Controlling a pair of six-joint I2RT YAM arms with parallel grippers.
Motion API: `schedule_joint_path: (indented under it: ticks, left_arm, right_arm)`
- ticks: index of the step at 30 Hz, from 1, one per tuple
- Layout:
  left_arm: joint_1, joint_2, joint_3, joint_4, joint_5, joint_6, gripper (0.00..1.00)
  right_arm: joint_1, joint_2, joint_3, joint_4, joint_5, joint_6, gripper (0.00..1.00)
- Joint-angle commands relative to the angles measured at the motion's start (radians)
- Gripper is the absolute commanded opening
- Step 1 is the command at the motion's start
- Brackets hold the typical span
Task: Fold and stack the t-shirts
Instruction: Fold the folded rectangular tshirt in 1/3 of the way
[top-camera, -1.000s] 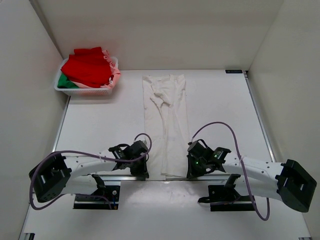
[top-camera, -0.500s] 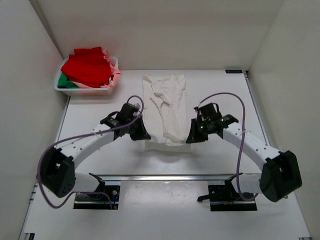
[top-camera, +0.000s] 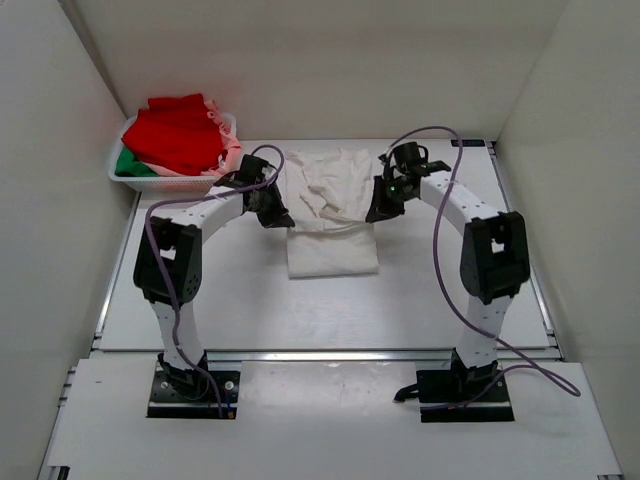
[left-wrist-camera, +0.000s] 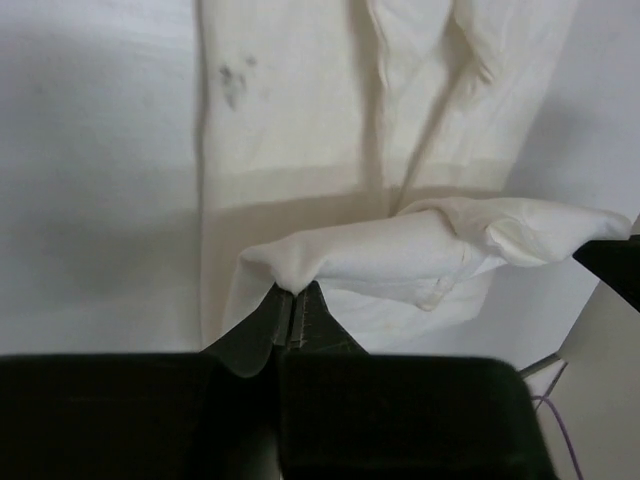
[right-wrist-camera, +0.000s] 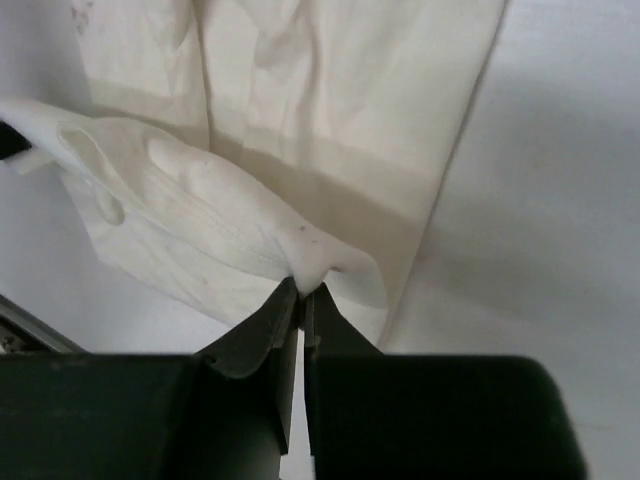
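Step in hand: the partway fold of the off-white t-shirt (top-camera: 332, 255). It lies lengthwise at mid-bench, toward twelve o'clock, already narrowed to a long strip.

My left pincer (top-camera: 273, 212) is clenched on one corner of the shirt's free end. The left wrist view shows the cloth nipped between the closed tips (left-wrist-camera: 292, 300). My right pincer (top-camera: 378, 206) is clenched on the opposite corner, and the right wrist view confirms it (right-wrist-camera: 302, 290). The gripped edge hangs raised between the two, sagging slightly in the middle, above the flat layer of the same shirt.

Judgement: the fold is about half made. The next move calls for both pincers to lower the edge and lay it square partway up the strip, short of the far end. Both should then let go together, since uneven travel would skew the hem.

Surroundings: a white basket (top-camera: 168, 183) sits at ten o'clock of my left pincer, near but apart from it. It holds the red t-shirt (top-camera: 180, 130), the pink t-shirt (top-camera: 233, 152) and the green t-shirt (top-camera: 127, 163), none yet folded. The bench (top-camera: 440, 290) shows nothing across the fold path. The wrinkles in the lower layer could bunch up under the fold.
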Motion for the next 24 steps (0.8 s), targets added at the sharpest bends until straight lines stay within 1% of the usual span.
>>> schedule_joint_path:
  ticks: [1,2,3,4,5,6,7,8,9,10,11,12,13,15,16,17,18,19,21,22,24]
  left_arm:
    - [0.034,0.068,0.092,0.022,0.019,0.022,0.05]
    - [0.045,0.102,0.126,0.037,0.019,0.008,0.16]
    - [0.051,0.116,0.140,0.049,0.030,-0.001,0.23]
    - [0.063,0.134,0.151,0.100,0.054,-0.021,0.36]
    - [0.077,0.142,0.161,0.155,0.060,-0.052,0.47]
    - [0.092,0.137,0.157,0.181,0.056,-0.081,0.51]
    - [0.097,0.124,0.143,0.233,0.054,-0.093,0.57]
    - [0.109,0.092,0.119,0.266,0.042,-0.107,0.63]
    - [0.105,0.059,0.091,0.273,0.018,-0.112,0.65]
    - [0.103,0.036,0.050,0.274,0.013,-0.114,0.66]
    - [0.100,0.004,0.027,0.270,0.001,-0.103,0.67]
    - [0.097,-0.039,-0.030,0.260,0.001,-0.094,0.66]
    - [0.097,-0.062,-0.071,0.258,0.007,-0.091,0.67]
    - [0.071,-0.166,-0.233,0.266,0.008,-0.078,0.67]
    - [0.038,-0.219,-0.325,0.270,-0.004,-0.075,0.66]
    - [0.027,-0.243,-0.411,0.272,-0.019,-0.080,0.66]
    - [-0.002,-0.296,-0.450,0.290,-0.047,-0.083,0.67]
    - [-0.033,-0.319,-0.525,0.292,-0.082,-0.097,0.67]
    - [-0.079,-0.393,-0.614,0.318,-0.155,-0.126,0.67]
    - [-0.098,-0.413,-0.663,0.324,-0.180,-0.147,0.67]
    - [-0.154,-0.459,-0.716,0.368,-0.284,-0.190,0.67]
  right_arm:
    - [-0.018,0.123,0.181,-0.016,-0.006,-0.063,0.00]
    - [-0.014,0.169,0.244,-0.023,0.026,-0.057,0.02]
    - [-0.026,0.192,0.272,-0.017,0.064,-0.049,0.08]
    - [-0.032,0.214,0.308,0.007,0.069,-0.048,0.11]
    - [-0.046,0.222,0.319,0.030,0.089,-0.037,0.18]
    - [-0.055,0.216,0.320,0.067,0.121,-0.017,0.27]
    - [-0.064,0.207,0.303,0.087,0.166,0.001,0.36]
    - [-0.069,0.179,0.283,0.096,0.198,0.026,0.40]
    - [-0.064,0.155,0.249,0.101,0.251,0.040,0.45]
    - [-0.064,0.121,0.223,0.096,0.282,0.044,0.49]
    - [-0.060,0.095,0.159,0.099,0.296,0.059,0.50]
    - [-0.058,0.049,0.078,0.115,0.292,0.073,0.52]
    - [-0.052,0.021,0.033,0.147,0.275,0.081,0.52]
    - [-0.032,-0.090,-0.175,0.197,0.261,0.121,0.52]
    - [-0.017,-0.155,-0.266,0.226,0.264,0.130,0.53]
    - [0.004,-0.203,-0.309,0.254,0.269,0.155,0.53]
    - [0.017,-0.240,-0.393,0.269,0.273,0.184,0.53]
    - [0.038,-0.284,-0.430,0.300,0.283,0.196,0.53]
    - [0.090,-0.336,-0.551,0.334,0.307,0.256,0.54]
    - [0.101,-0.365,-0.578,0.351,0.321,0.265,0.53]
    - [0.147,-0.387,-0.650,0.395,0.335,0.319,0.54]
